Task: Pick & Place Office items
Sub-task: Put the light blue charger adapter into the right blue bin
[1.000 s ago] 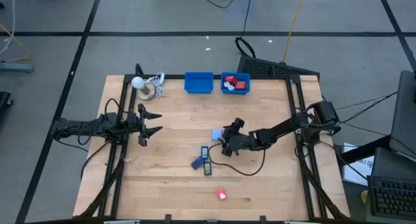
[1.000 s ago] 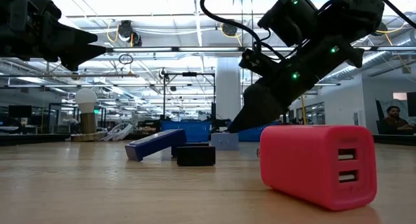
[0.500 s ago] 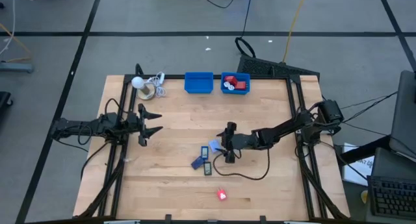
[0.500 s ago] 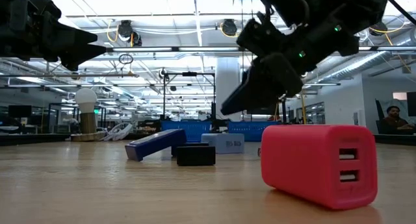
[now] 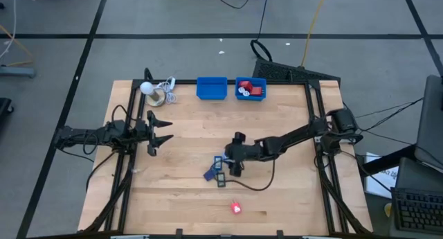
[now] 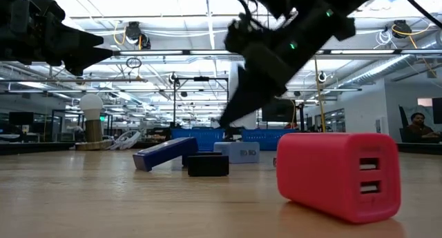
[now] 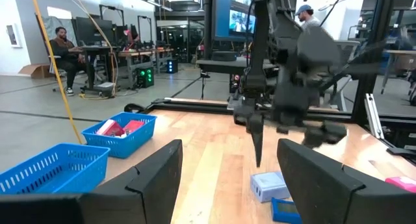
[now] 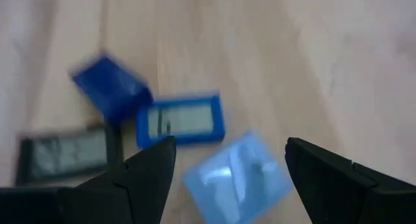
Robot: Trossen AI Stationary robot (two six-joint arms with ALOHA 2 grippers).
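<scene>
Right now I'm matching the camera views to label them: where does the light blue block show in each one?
High view: light blue block mid-table, under the right gripper.
Low view: centre, behind the black piece.
Left wrist view: lower right of centre.
Right wrist view: between the open jaws.
Shared landmark: the dark blue rectangle beside it.

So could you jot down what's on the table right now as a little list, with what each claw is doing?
left claw: open, holding nothing, waiting at the table's left side
right claw: open, empty, hovering over the cluster of small pieces mid-table
light blue block: on the wood between the right claw's fingers
dark blue rectangle: flat, beside the light blue block
red block: alone near the front edge
blue bins: one looks empty, the other holds red pieces
</scene>
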